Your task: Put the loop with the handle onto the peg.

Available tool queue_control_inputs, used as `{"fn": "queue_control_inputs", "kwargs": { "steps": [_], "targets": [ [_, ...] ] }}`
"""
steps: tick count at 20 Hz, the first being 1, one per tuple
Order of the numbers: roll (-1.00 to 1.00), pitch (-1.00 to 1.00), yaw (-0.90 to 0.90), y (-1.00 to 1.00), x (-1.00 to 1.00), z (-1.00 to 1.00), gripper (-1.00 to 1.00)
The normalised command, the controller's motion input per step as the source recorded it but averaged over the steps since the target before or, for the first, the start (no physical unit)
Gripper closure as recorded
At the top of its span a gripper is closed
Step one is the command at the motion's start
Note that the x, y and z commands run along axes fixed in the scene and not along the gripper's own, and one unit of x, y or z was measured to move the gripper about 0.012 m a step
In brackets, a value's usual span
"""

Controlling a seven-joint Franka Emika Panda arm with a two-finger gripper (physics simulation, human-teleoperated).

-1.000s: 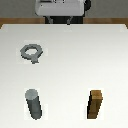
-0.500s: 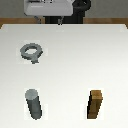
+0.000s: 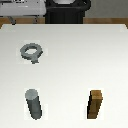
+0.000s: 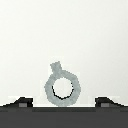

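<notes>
In the wrist view the two fingers are showing only as dark tips at the frame's edge, standing well apart and holding nothing; the gripper is spread wide. Between those tips, lower down on the table, the loop is lying flat, its round hole fully visible and its stubby handle pointing away from the fingers. The fingers are not touching the loop; how high they are hanging above it cannot be told.

In the exterior view the fingers are showing faintly at the top left, just above the far table edge. The loop is sitting on the white table toward the exterior view's left, in the far half of the surface, with its handle pointing toward the near edge. The peg is standing upright nearer the camera, also on the exterior view's left, well apart from the loop. A brown block is standing upright on the exterior view's right, level with the peg and well apart from it. The robot base is sitting dark beyond the far table edge.
</notes>
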Motion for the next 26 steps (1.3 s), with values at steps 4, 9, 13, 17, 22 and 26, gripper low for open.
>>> {"fn": "queue_control_inputs", "kwargs": {
  "steps": [4, 9, 13, 17, 22, 26],
  "targets": [
    [0.0, 0.0, 0.9, 0.0, 0.0, 0.0, -1.0],
    [0.0, 0.0, 0.12, 0.0, 0.0, 0.0, -1.0],
    [0.0, 0.0, 0.0, 0.0, 0.0, -0.5, -1.0],
    [0.0, 0.0, 0.0, 0.0, 0.25, -0.25, -1.0],
    [0.0, 0.0, 0.0, 0.0, 0.4, 0.0, -1.0],
    [0.0, 0.0, 0.0, 0.25, 0.0, 0.0, -1.0]
  ]
}}
